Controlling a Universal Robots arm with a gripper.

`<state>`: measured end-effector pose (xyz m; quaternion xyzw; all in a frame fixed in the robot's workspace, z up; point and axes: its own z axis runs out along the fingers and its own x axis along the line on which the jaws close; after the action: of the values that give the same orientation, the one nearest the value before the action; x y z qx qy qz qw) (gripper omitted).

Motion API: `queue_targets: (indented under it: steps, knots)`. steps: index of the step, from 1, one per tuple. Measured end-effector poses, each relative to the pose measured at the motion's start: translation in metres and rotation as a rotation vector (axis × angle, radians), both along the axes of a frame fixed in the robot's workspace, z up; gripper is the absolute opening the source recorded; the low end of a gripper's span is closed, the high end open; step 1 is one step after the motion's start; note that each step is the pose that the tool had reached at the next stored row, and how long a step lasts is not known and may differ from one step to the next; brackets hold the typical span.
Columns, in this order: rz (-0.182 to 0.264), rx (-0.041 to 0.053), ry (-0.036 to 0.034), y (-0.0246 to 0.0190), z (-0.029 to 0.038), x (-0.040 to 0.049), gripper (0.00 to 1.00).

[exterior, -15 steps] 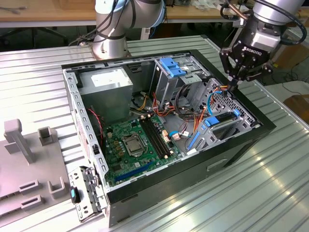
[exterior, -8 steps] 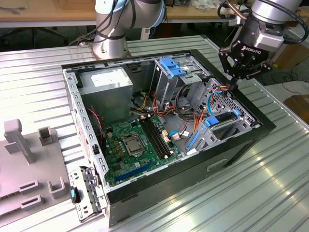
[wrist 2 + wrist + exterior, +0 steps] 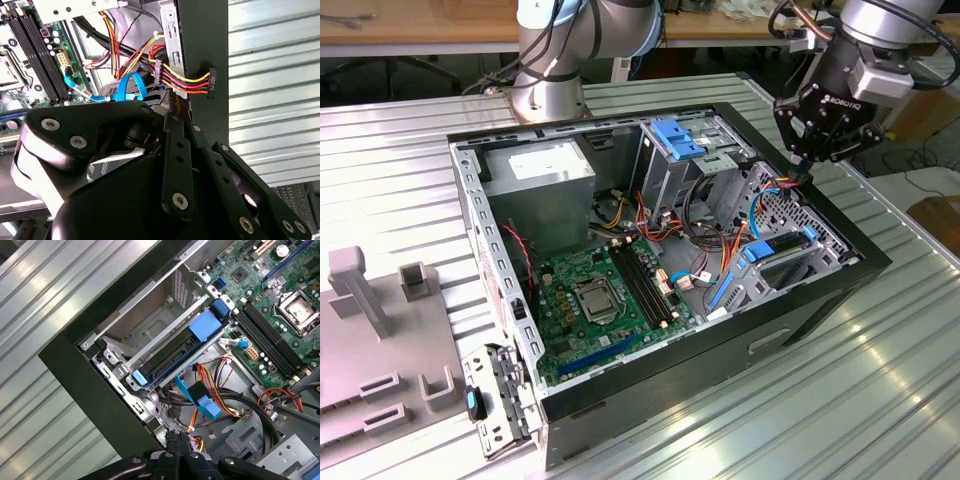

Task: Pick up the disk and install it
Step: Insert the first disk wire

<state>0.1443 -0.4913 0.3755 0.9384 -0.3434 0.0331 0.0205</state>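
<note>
Table (image 3: 880,400): ribbed metal.
On it: open PC case (image 3: 670,378); arm base (image 3: 548,95).
Exterior view's left: grey fixture plate (image 3: 420,350).

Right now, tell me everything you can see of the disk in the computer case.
The disk is a flat dark-grey drive in a bright blue plastic carrier, with a broad blue tab at one end and a blue corner piece at the other. It sits between grey metal rails in a bay at a corner of the open case, on the exterior view's right. Orange and black wires run beside it. The hand is apart from it, above the case's wall.
</note>
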Motion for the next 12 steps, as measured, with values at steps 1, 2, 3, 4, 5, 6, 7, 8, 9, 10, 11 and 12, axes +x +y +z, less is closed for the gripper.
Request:
queue_targets:
  steps: [1, 2, 3, 4, 5, 6, 7, 8, 9, 10, 11, 12]
  knots:
    - [0.021, -0.0002, 0.0000, 0.0000, -0.0001, 0.0004, 0.11]
    - [0.043, -0.0002, 0.0000, 0.0000, -0.0002, 0.0008, 0.11]
    - [0.057, -0.0002, 0.0000, 0.0000, -0.0003, 0.0010, 0.11]
    - [0.076, -0.0003, 0.0000, 0.0000, -0.0005, 0.0013, 0.11]
    - [0.093, -0.0004, 0.0000, 0.0000, -0.0007, 0.0016, 0.18]
    - [0.108, -0.0005, 0.0000, 0.0000, -0.0009, 0.0021, 0.18]
    - [0.118, -0.0007, 0.0000, 0.0000, -0.0010, 0.0026, 0.18]
    - [0.130, -0.0011, 0.0001, 0.0000, -0.0012, 0.0034, 0.18]
    - [0.140, -0.0018, 0.0000, 0.0000, -0.0014, 0.0043, 0.18]
    - [0.148, -0.0023, 0.0001, 0.0000, -0.0015, 0.0050, 0.19]
    - [0.157, -0.0030, 0.0001, 0.0000, -0.0017, 0.0057, 0.19]
    - [0.219, -0.0097, 0.0006, 0.0000, -0.0024, 0.0103, 0.33]
